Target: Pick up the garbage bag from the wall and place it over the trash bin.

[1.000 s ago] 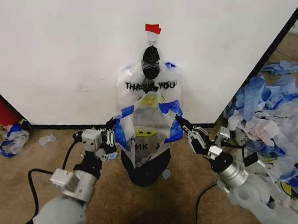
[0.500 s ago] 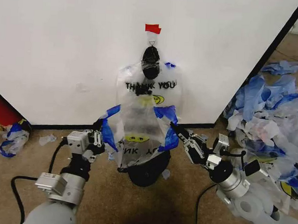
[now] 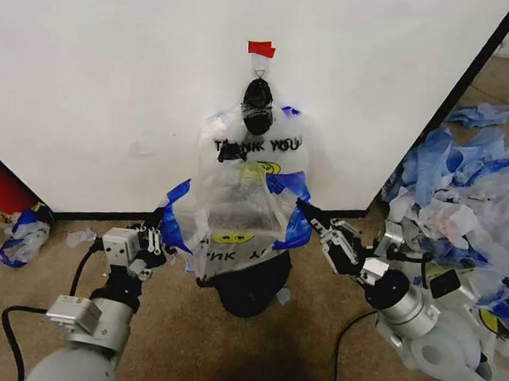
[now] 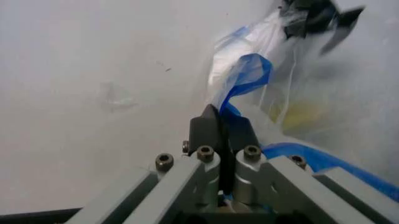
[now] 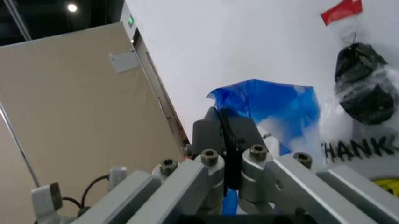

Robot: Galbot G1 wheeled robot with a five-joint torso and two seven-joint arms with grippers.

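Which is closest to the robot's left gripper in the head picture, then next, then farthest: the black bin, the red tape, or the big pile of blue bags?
From the left gripper, which pinches the bag's blue handle:
1. Bin: on the floor just to its right, under the bag.
2. Red tape: high on the wall, above the bag.
3. Pile of blue bags: far over on the right side.

**Bag stretched open above the bin**

The left gripper (image 3: 161, 234) and right gripper (image 3: 307, 215) each pinch a blue handle of the garbage bag (image 3: 236, 215), spreading it over the black mesh trash bin (image 3: 249, 293) near the white wall (image 3: 115, 89).
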